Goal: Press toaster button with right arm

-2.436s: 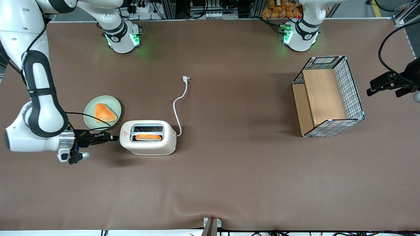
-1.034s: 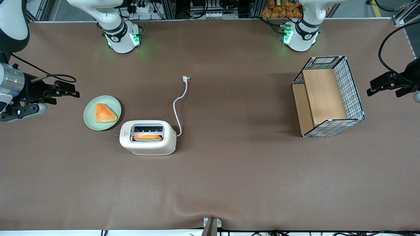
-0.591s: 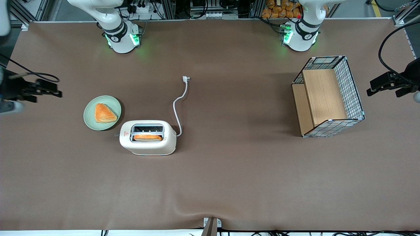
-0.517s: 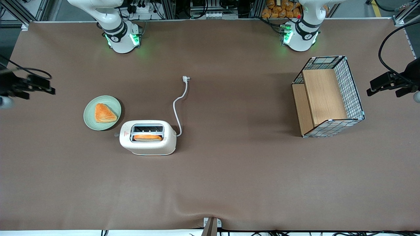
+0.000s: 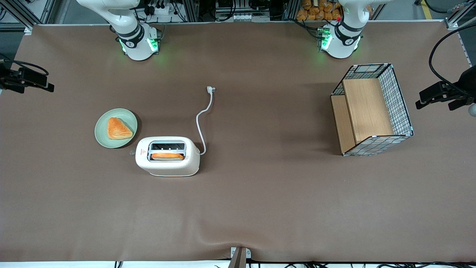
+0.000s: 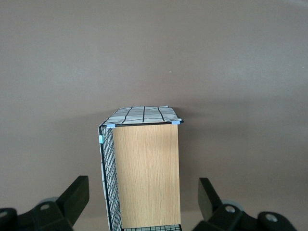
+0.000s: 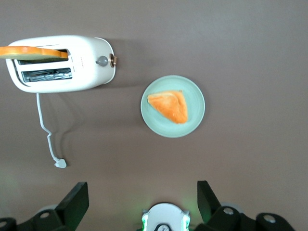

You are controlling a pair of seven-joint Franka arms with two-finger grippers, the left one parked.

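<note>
front view: gripper (image 5: 44, 86) well apart from toaster (image 5: 167, 156), toward working arm's end
jaws: spread wide, empty
toaster button (image 7: 102, 60): already pressed, now let go

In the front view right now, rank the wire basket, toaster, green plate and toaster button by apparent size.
1. Wire basket
2. Toaster
3. Green plate
4. Toaster button, barely a dot

The gripper hangs open at the working arm's end of the table.
</note>
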